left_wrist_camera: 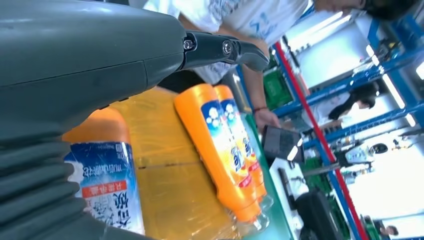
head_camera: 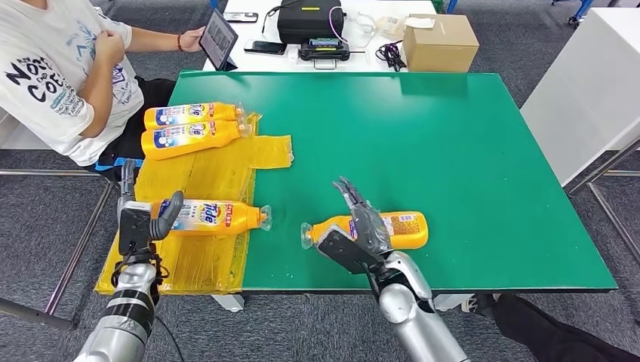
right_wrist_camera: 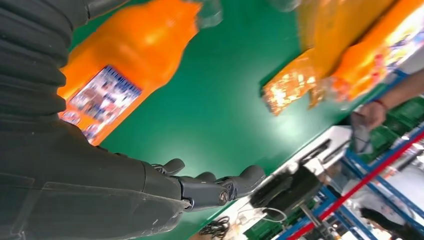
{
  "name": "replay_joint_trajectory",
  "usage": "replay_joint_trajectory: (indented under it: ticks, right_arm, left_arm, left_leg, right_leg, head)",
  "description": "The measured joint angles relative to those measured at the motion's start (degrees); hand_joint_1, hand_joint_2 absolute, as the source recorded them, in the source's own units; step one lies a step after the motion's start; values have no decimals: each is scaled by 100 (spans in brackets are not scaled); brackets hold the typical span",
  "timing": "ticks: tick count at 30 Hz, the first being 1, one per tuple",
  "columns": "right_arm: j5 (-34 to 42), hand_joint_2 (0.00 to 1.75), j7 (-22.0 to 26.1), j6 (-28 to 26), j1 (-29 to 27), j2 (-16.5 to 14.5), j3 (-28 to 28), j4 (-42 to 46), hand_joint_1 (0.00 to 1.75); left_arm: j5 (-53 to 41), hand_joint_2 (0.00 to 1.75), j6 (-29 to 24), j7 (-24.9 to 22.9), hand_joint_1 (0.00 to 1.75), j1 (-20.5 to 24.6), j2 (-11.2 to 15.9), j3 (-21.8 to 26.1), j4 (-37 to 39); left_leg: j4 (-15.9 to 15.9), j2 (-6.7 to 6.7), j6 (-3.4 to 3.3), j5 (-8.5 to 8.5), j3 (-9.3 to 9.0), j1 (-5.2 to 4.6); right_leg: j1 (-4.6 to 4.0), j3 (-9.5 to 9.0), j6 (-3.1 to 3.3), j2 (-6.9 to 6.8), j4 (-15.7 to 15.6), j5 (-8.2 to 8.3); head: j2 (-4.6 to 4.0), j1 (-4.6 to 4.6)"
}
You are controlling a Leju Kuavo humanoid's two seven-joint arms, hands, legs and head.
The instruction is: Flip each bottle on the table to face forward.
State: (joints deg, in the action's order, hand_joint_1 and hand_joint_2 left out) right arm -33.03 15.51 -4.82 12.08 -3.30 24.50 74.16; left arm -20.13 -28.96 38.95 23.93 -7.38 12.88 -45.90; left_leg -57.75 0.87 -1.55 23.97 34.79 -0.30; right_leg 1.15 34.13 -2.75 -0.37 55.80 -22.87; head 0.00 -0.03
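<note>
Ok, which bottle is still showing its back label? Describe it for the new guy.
On the green table, near its front edge, one orange bottle lies alone off the yellow sheet, under the right hand. Unlike the three others, it shows a barcode-style back label.

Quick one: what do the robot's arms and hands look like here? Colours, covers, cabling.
Both arms are silver metal segments with dark bands. The left hand has a black boxy body, grey thumb and a black cable at its wrist. The right hand has a grey cover and darker fingers. Wrist views show a grey ribbed cover behind each hand.
</note>
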Motion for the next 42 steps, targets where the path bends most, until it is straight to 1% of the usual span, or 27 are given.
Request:
replay_joint_trajectory:
  ticks: [2, 4, 6, 8, 10, 13, 19, 24, 34, 42]
  right_arm:
    - [-91, 175, -210, 157, 55, 187, 25, -22, 0]
    - [-154, 175, -437, 429, 129, 468, 58, -57, 0]
    - [-153, 175, -546, 688, 226, 783, 81, -133, 0]
    - [-127, 175, -567, 824, 317, 1050, 92, -224, 0]
    - [-109, 175, -567, 860, 379, 1222, 105, -298, 0]
    - [-96, 175, -592, 893, 421, 1373, 163, -381, 0]
    - [57, 175, -621, 1160, 459, 1581, 346, -624, 0]
    - [-87, 175, -700, 1080, 558, 1673, 524, -833, 0]
    - [-440, 175, -958, 924, 937, 1612, 963, -1409, 0]
    - [-467, 175, -1007, 906, 1131, 1539, 1085, -1706, 0]
  left_arm:
    - [5, 175, -173, 0, 0, -76, -34, -14, -132]
    - [20, 175, -300, 0, 0, -168, -67, -49, -252]
    - [39, 175, -372, 0, 0, -257, -92, -107, -348]
    - [46, 175, -420, 0, 0, -320, -115, -168, -409]
    - [48, 175, -446, 0, 0, -352, -139, -211, -445]
    - [49, 175, -432, 0, 0, -358, -164, -284, -456]
    - [2, 175, -408, 0, 0, -310, -229, -451, -313]
    - [34, 175, -338, 0, 0, -244, -272, -570, -187]
    - [103, 175, -83, -1, 0, -114, -382, -784, 150]
    - [118, 175, -59, 0, 0, -63, -405, -868, 321]
  left_leg:
    - [0, 0, 0, 1, 8, 0]
    - [0, 1, 0, 1, 13, -1]
    - [0, 3, -1, 1, 16, -3]
    - [-1, 4, -2, 1, 19, -4]
    - [-2, 2, -2, 1, 19, -5]
    - [-3, 0, -2, 1, 18, -4]
    - [-2, -1, -2, 1, 19, 0]
    - [-3, 0, -2, 1, 17, -2]
    - [-3, -10, -2, 2, -9, -2]
    - [-3, -10, -2, 1, -21, -1]
  right_leg:
    - [0, 7, 0, 0, 0, 0]
    - [1, 10, 0, -1, -1, 0]
    - [2, 12, -1, -2, -1, 0]
    - [3, 12, -3, -2, -2, 2]
    - [4, 13, -6, 0, -2, 4]
    - [2, 15, -7, 0, -2, 4]
    - [-1, 17, -6, 0, -2, 4]
    - [2, 15, -6, 0, -3, 4]
    - [0, -5, -6, 5, -5, 4]
    - [0, -17, -6, 5, -5, 4]
  head:
    - [0, -1]
    - [0, -1]
    - [0, 0]
    - [0, 1]
    - [0, -1]
    - [0, -2]
    - [0, -2]
    - [0, -2]
    - [0, -2]
    - [0, -2]
